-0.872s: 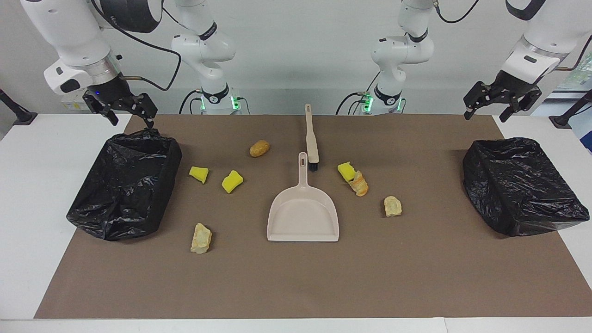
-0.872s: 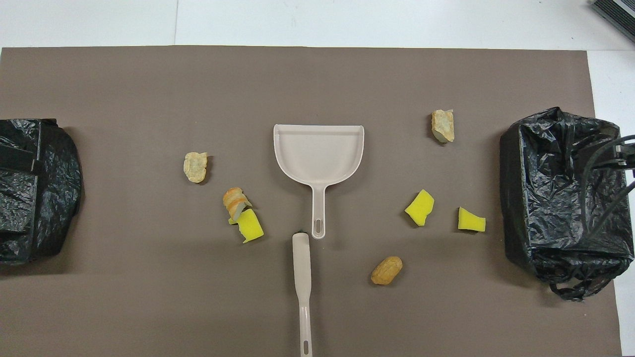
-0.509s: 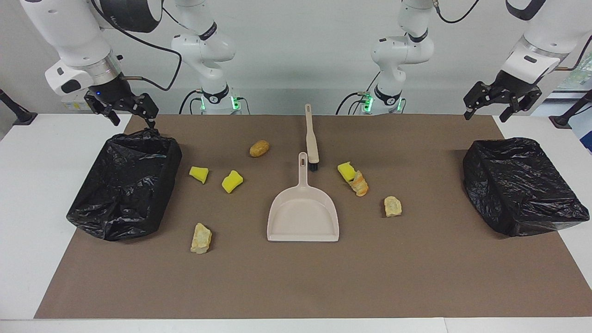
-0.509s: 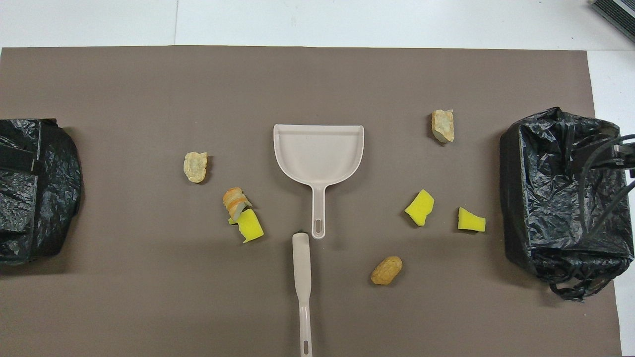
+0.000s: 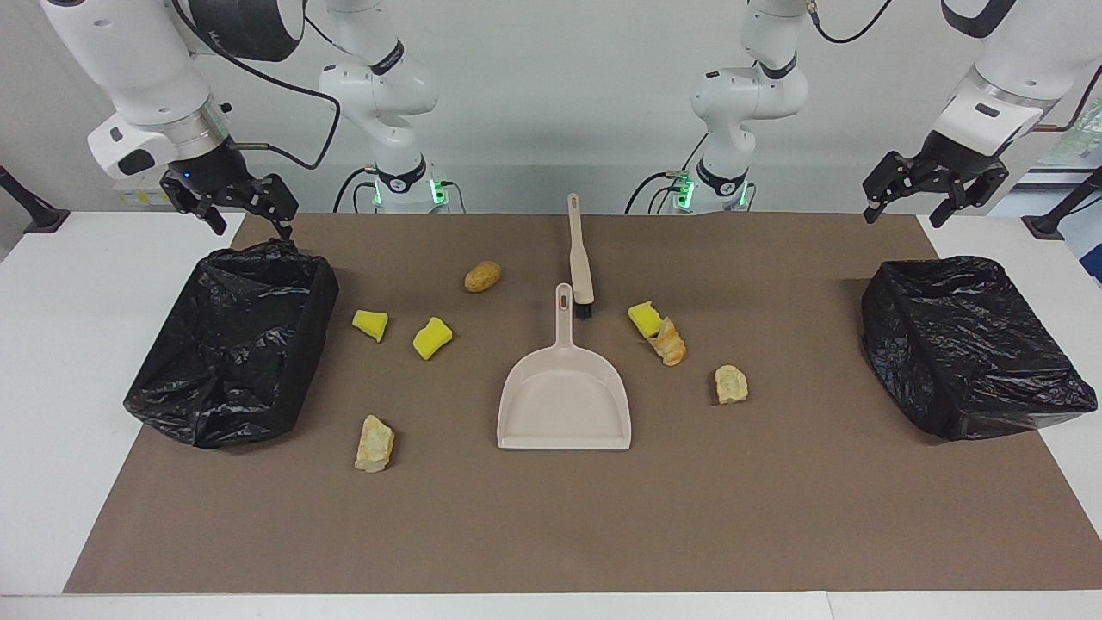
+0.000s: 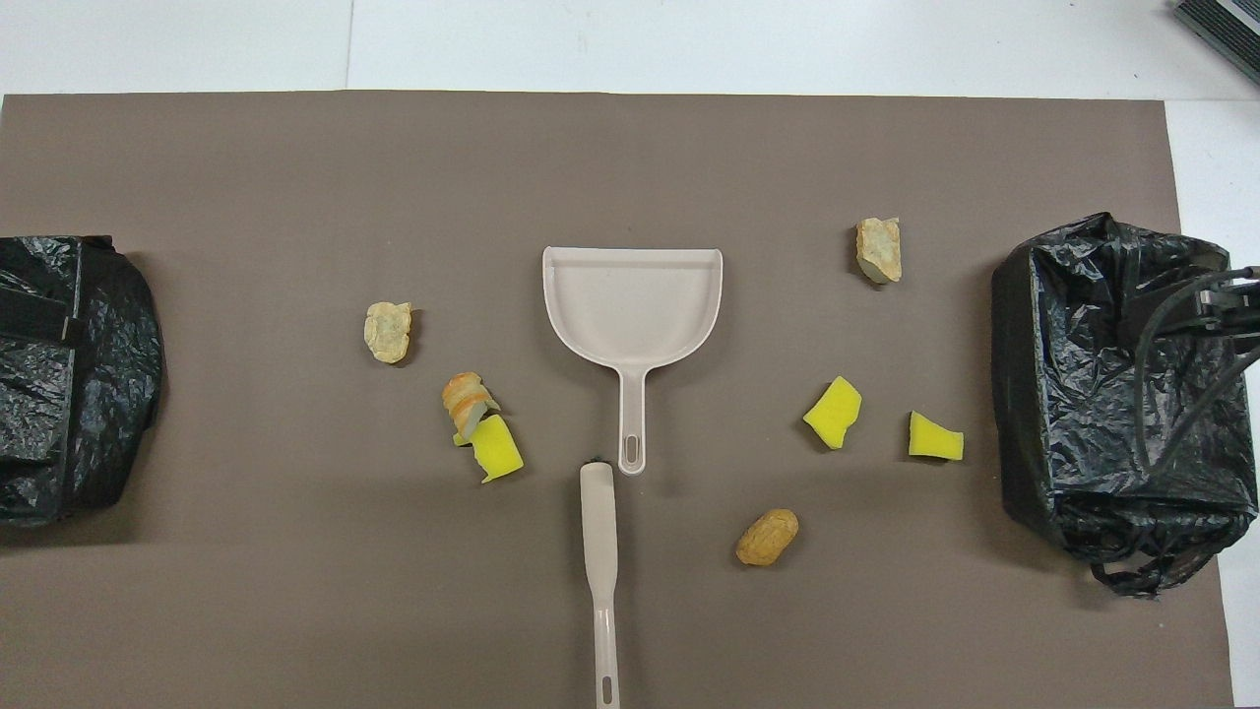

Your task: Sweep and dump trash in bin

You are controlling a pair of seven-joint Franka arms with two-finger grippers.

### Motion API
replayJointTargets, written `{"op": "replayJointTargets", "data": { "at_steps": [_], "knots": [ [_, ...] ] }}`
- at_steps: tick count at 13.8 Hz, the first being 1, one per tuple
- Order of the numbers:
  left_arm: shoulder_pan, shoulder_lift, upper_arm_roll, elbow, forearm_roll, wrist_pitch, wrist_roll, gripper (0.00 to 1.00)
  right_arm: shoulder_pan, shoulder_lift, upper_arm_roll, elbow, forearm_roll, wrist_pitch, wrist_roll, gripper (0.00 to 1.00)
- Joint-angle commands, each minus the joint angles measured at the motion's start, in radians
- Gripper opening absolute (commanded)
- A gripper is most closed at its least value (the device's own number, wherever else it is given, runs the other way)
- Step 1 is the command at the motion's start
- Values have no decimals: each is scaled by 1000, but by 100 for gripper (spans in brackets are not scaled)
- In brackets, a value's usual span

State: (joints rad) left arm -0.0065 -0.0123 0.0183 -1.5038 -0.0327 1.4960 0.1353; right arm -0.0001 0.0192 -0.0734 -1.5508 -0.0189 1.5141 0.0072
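Overhead view: seven yellow sponge and tan bread-like trash scraps (image 6: pixel 833 412) lie scattered on the brown mat around the beige plastic dustpan (image 6: pixel 632 307). Left gripper (image 5: pixel 934 194) and right gripper (image 5: pixel 232 205), fingers spread, hover over black-bagged bins (image 5: pixel 971 344).

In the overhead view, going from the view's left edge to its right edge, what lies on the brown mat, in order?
Black bag-lined bin → pale tan bread lump → beige plastic dustpan → golden-brown oval lump → yellow sponge chunk → tan bread lump → yellow sponge wedge → second black bag-lined bin.
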Motion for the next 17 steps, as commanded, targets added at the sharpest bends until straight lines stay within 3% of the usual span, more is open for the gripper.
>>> {"op": "replayJointTargets", "data": {
  "at_steps": [1, 17],
  "knots": [
    [0, -1, -1, 14, 11, -22, -11, 100, -1, -42, 3, -61, 19, 26, 20, 100],
    [0, -1, -1, 14, 11, -23, -11, 100, 121, -53, 10, -118, 19, 115, 74, 100]
  ]
}}
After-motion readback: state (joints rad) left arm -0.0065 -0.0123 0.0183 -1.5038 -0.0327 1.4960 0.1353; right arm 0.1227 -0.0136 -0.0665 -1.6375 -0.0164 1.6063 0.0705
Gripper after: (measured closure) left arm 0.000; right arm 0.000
